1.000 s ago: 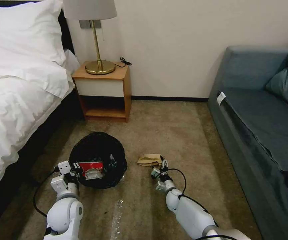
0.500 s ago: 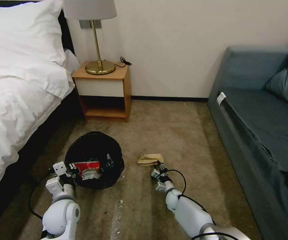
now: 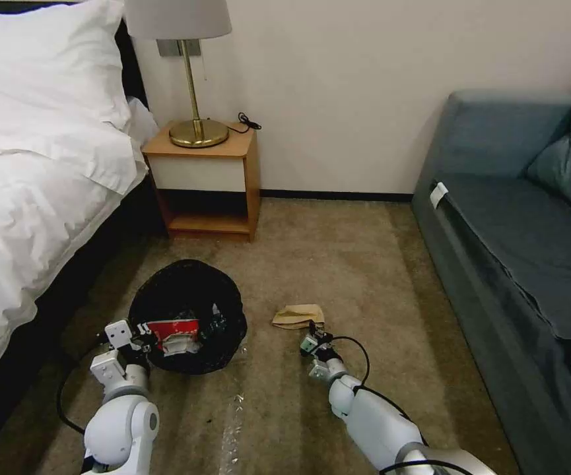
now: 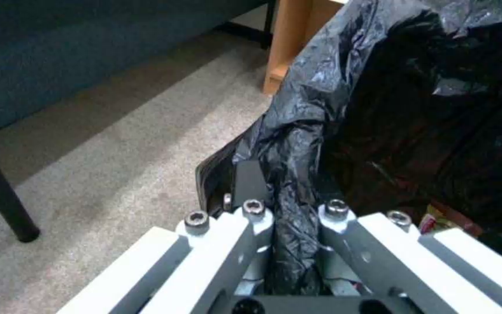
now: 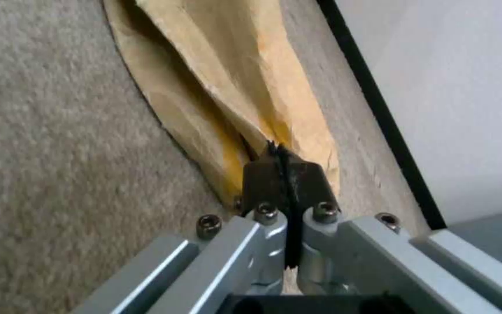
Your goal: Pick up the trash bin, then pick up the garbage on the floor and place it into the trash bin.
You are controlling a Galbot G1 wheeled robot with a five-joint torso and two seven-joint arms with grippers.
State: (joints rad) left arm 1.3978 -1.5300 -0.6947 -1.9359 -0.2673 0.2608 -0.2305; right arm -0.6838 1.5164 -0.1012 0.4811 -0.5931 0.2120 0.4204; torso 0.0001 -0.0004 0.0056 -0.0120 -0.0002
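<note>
**Q:** Item one, the trash bin?

**A:** Trash bin (image 3: pixel 189 316), black liner over the rim, on the carpet (image 3: pixel 338 264) near left, between the bed (image 3: pixel 28 218) and me. My left end effector (image 3: pixel 141 336) is clenched on the near rim, liner bunched between its pads (image 4: pixel 251 187). Whether the bin is lifted clear of the floor, I cannot tell.

**Q:** Contents?

**A:** Red snack packet (image 3: pixel 174 333) inside, near the rim; other small bits beside it, too dark to name.

**Q:** Still outstanding?

**A:** Tan paper bag (image 3: pixel 296 315), on the carpet just right of the bin. My right end effector (image 3: pixel 313 331) is shut on nothing at its near edge; the paper lies beneath and beyond the closed pads (image 5: pixel 262 174). I judge it not gripped yet, still to be carried over and dropped in. Most of the job looks done.

**Q:** Labels, writing?

**A:** None legible. The red packet carries white print, unreadable. The white tag (image 3: pixel 438 194) on the sofa (image 3: pixel 516 231), far right, is blank as seen.
</note>
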